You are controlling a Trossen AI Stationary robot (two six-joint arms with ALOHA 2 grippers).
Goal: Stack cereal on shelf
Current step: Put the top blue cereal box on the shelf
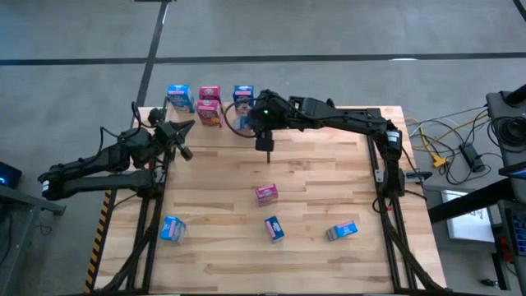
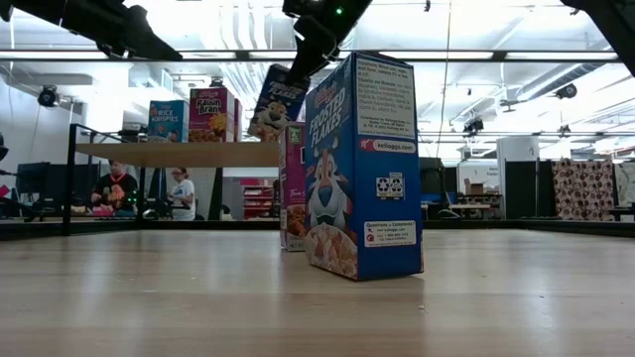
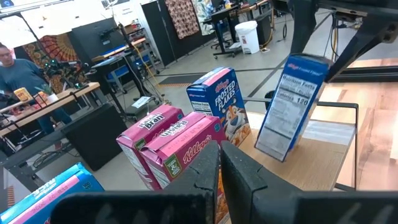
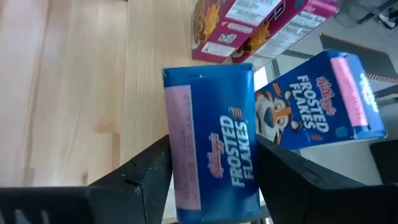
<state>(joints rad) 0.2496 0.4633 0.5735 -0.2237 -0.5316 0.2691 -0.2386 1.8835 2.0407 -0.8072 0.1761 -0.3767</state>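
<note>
In the low view a blue Frosted Flakes box (image 2: 364, 164) is standing upright at centre frame, nearest the camera, with a pink box (image 2: 293, 188) just behind it. In the high view three boxes are spread along the lower part of the tabletop (image 1: 329, 173): one at lower left (image 1: 172, 228), one at lower centre (image 1: 274, 228), one at lower right (image 1: 342, 231). A pink one (image 1: 265, 193) is sitting mid-frame.

Farther back, the right gripper (image 4: 214, 171) is straddling a blue Frosted Flakes carton (image 4: 211, 143) at the shelf (image 1: 215, 125) in the upper centre; whether its fingers are clamping or letting go I cannot tell. The carton is looking tilted in the left wrist view, so a release now could be tipping it off the edge or into its standing neighbours.

The left gripper (image 3: 219, 167), fingers pressed together and empty, is waiting at the high view's left, beside the shelf
</note>
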